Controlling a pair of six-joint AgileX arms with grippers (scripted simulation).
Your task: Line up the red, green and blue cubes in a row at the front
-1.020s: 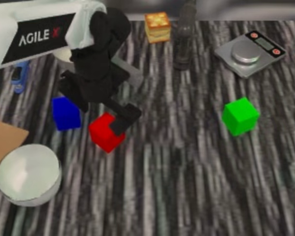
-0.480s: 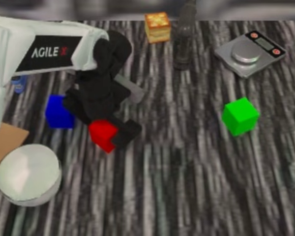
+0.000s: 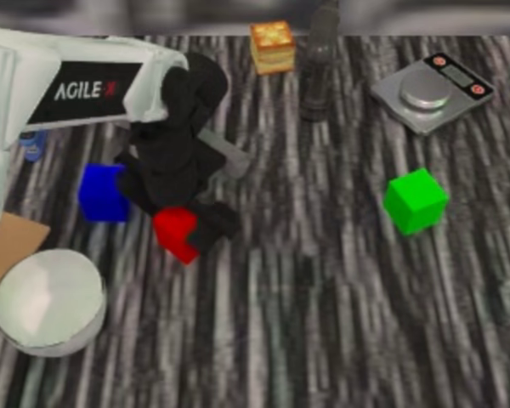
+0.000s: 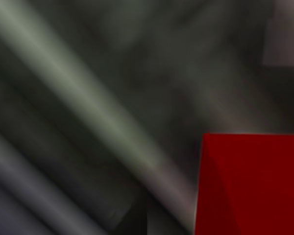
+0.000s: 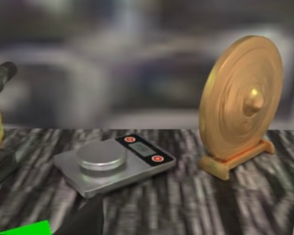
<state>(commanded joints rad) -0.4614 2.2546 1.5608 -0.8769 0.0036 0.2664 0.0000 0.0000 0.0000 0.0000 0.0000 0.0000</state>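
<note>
**Q:** Looking at the red cube (image 3: 175,231), what differs from a second ago?

**A:** It sits slightly closer to the table's centre-left and is now more covered. The left gripper (image 3: 189,228) has dropped onto it from 12 o'clock, and its black fingers straddle the cube where earlier they only overlapped one corner. The left wrist view shows one red face very close.

**Q:** Is the cube gripped?

**A:** Whether the fingers are closed on it cannot be told; the arm's body hides them from above. The cube rests on the table.

**Q:** Where do the others lie?

**A:** The blue cube (image 3: 101,192) lies just beside the red one, at its 10 o'clock, a little further left than a second ago. The green cube (image 3: 416,200) is well apart at 3 o'clock, unmoved, below the scale (image 3: 432,92). The white bowl (image 3: 48,299) occupies 7 o'clock.

**Q:** Meaning for the task?

**A:** Judged from this, the first pick is imminent; no row exists yet. The right gripper is out of view.
</note>
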